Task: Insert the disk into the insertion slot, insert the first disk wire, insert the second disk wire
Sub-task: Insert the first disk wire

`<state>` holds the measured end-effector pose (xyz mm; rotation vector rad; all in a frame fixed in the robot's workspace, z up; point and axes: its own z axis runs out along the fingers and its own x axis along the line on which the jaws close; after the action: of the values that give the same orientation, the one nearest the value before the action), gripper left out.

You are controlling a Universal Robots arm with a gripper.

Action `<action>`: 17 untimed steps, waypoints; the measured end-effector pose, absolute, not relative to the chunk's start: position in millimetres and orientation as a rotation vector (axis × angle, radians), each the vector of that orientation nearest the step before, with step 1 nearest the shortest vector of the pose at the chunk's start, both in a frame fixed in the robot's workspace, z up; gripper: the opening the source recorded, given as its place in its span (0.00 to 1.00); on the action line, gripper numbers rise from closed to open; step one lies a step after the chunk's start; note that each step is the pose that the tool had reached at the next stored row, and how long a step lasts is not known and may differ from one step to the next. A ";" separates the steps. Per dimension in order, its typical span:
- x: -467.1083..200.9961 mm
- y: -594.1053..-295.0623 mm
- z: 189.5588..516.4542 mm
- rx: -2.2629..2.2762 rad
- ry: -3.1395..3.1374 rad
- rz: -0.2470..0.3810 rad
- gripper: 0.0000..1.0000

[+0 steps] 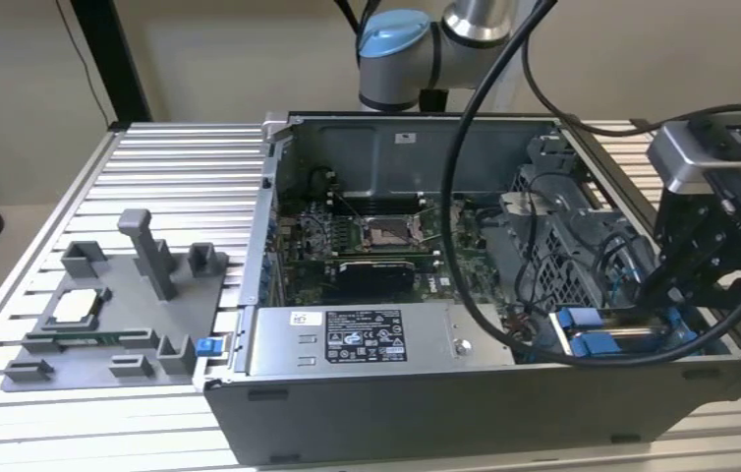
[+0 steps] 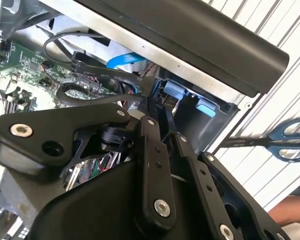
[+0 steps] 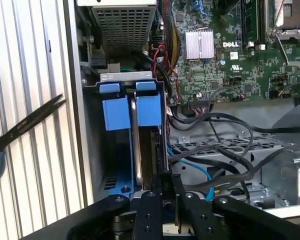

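Observation:
The insertion slot (image 1: 583, 330) is the grey bay with blue rails at the open computer case's near corner, on the exterior view's right. In the first wrist view its blue tabs (image 3: 115, 113) flank a thin silver edge that looks like the disk (image 3: 136, 150), standing on edge inside it. My black gripper (image 1: 676, 307) reaches down into that corner. Its fingers (image 3: 157, 192) sit close together at the bay's near end, and I cannot make out anything pinched between them. In the second wrist view the gripper (image 2: 158, 107) sits just short of the blue tabs (image 2: 176, 91).
Black wires and a blue cable (image 3: 200, 170) lie loose beside the bay. A grey box with a sticker (image 1: 358, 339) and the motherboard (image 1: 370, 236) are also inside the case. Scissors (image 3: 20, 131) lie on the slatted table outside the case wall, a hand (image 2: 290, 212) nearby. A grey fixture tray (image 1: 108, 305) sits on the exterior view's left.

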<state>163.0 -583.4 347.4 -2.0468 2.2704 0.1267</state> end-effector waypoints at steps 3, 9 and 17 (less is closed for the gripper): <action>161.2 -583.5 345.6 -2.047 2.270 0.127 0.00; 160.0 -583.4 343.2 -2.060 2.259 0.128 0.00; 160.1 -583.4 341.3 -2.109 2.216 0.130 0.00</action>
<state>160.1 -583.4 341.3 -2.1087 2.2157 0.1305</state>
